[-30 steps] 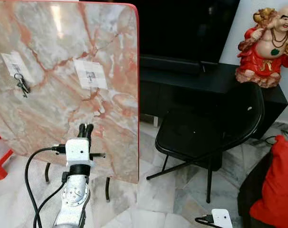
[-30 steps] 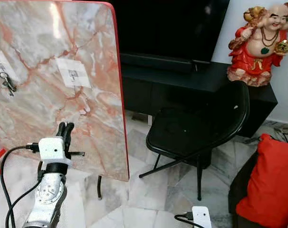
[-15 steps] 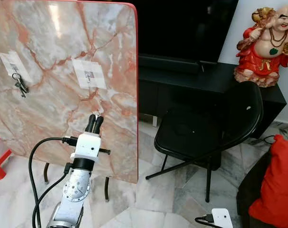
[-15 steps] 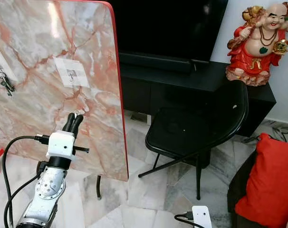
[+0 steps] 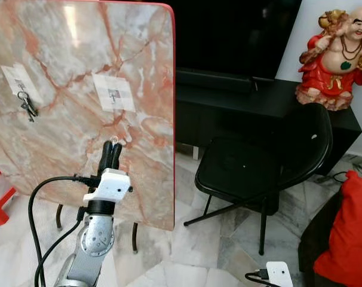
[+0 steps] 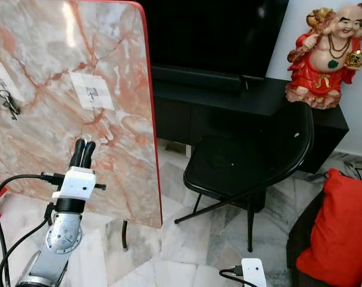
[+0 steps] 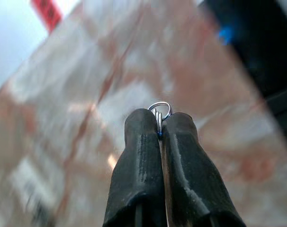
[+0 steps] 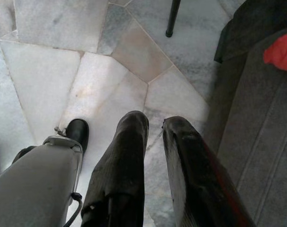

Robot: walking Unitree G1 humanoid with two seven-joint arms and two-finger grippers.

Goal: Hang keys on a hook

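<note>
Fingers of the left gripper [image 7: 160,135] are pressed together on a small silver key ring [image 7: 160,109], whose thin round loop stands just above the fingertips. It is raised in front of the pink marble board [image 5: 79,72], below a white label with a hook [image 5: 113,92]. Another bunch of keys [image 5: 27,105] hangs on the label further left. The right gripper [image 8: 153,127] hangs over the floor, fingers slightly apart.
</note>
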